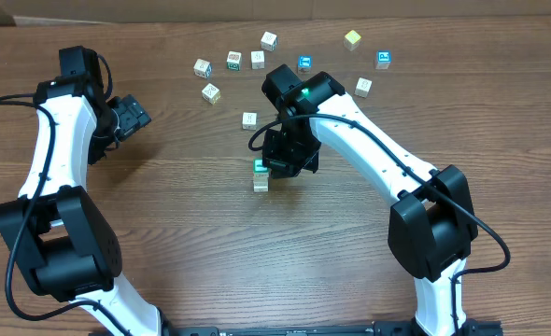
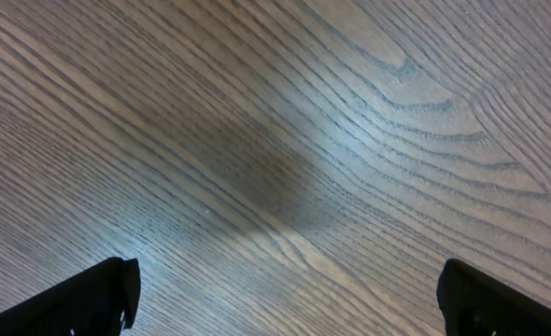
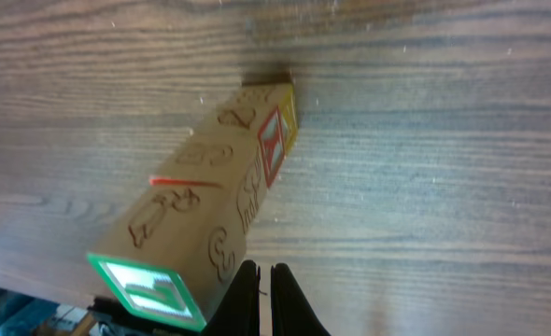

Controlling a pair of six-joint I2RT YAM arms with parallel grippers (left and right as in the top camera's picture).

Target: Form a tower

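Tower (image 1: 261, 175) stands; another pick due.
Right jaws pressed together at its 3 o'clock; left jaws spread. Likely next: fetch 12 o'clock cube (image 1: 249, 119).

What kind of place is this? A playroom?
Probably a robot lab, not a playroom: a cabled left arm and right arm stand at a wooden table, beside a tower of picture cubes and loose cubes.

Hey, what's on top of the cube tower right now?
Nothing: the top cube of the tower shows a bare teal-green face. The shut right gripper sits beside it. The cubes' touching faces are hidden.
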